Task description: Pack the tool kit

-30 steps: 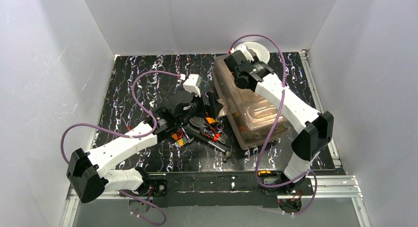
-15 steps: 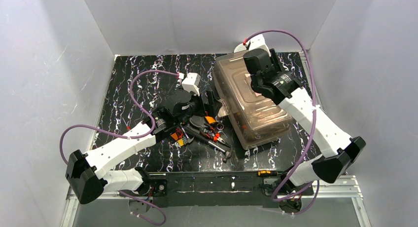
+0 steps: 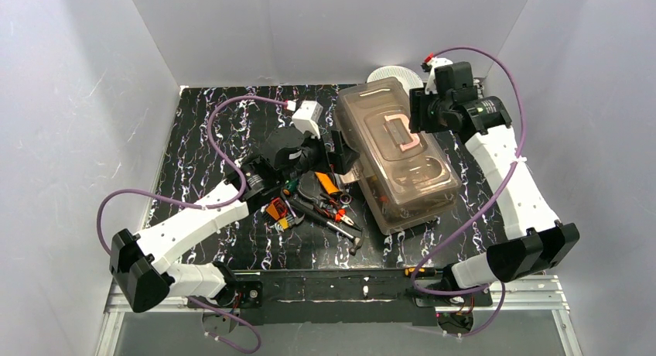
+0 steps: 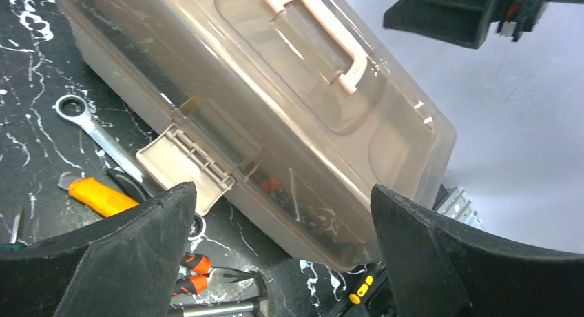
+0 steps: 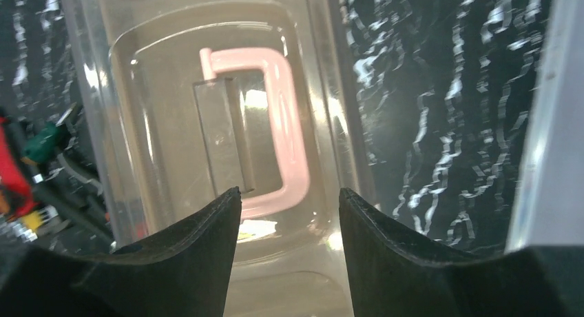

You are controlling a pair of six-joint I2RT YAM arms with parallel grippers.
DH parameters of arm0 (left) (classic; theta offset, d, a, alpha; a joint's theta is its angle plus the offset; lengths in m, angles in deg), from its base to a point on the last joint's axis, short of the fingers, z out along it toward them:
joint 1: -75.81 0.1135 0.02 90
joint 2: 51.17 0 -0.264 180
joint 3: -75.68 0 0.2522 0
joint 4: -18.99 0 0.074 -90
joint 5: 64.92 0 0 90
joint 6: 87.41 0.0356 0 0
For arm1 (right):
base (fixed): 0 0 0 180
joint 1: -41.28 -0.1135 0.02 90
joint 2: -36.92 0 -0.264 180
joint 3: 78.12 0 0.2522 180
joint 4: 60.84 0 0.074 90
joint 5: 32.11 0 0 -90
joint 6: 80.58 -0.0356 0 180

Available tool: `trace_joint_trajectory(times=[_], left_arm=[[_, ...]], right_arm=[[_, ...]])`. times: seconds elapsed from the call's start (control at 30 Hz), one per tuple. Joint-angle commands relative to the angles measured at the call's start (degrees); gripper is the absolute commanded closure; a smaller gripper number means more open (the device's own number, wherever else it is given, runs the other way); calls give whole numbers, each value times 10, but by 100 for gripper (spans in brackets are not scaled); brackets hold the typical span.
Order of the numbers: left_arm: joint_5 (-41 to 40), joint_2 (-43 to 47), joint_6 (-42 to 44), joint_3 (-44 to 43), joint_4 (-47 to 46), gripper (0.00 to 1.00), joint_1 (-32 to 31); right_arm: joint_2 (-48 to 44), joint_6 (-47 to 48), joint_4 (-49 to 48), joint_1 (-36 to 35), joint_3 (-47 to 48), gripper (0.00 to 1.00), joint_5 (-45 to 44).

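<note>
Well, the toolbox (image 3: 402,178) sits with its lid shut on the right half of the table (image 3: 209,131), its long axis running away from the arm bases and slanting slightly left. The left gripper (image 4: 282,196), spread wide and empty, faces the box's left long side, where the latch (image 4: 182,167) hangs flipped open. The right gripper (image 5: 289,196) hovers over the pink handle (image 5: 293,158), fingers apart, gripping nothing. Pliers (image 4: 195,264) lie loose left of the box, nearest the left arm. I'd guess the lid must come up first.
</note>
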Motion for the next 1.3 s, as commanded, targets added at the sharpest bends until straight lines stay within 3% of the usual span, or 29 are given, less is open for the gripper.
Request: trace_joint_trajectory(times=[0.0, 0.27, 0.5, 0.6, 0.77, 0.97, 1.13, 1.27], left_arm=[[29, -14, -15, -26, 2, 2, 3], [34, -54, -17, -59, 11, 2, 3], [18, -88, -20, -91, -1, 2, 3], [15, -102, -23, -109, 2, 2, 3], [12, -119, -26, -123, -4, 2, 3], [29, -149, -40, -152, -8, 2, 3], [47, -175, -46, -177, 0, 2, 3], [50, -188, -53, -183, -1, 2, 3]], right_arm=[[-9, -34, -5, 40, -18, 38, 181], [22, -86, 6, 91, -17, 33, 258], [34, -89, 35, 91, -11, 33, 156], [53, -77, 54, 88, 1, 40, 100], [59, -62, 55, 60, 7, 41, -4], [37, -51, 16, 48, -4, 41, 11], [38, -7, -1, 19, -18, 35, 14], [71, 9, 24, -5, -2, 34, -53]])
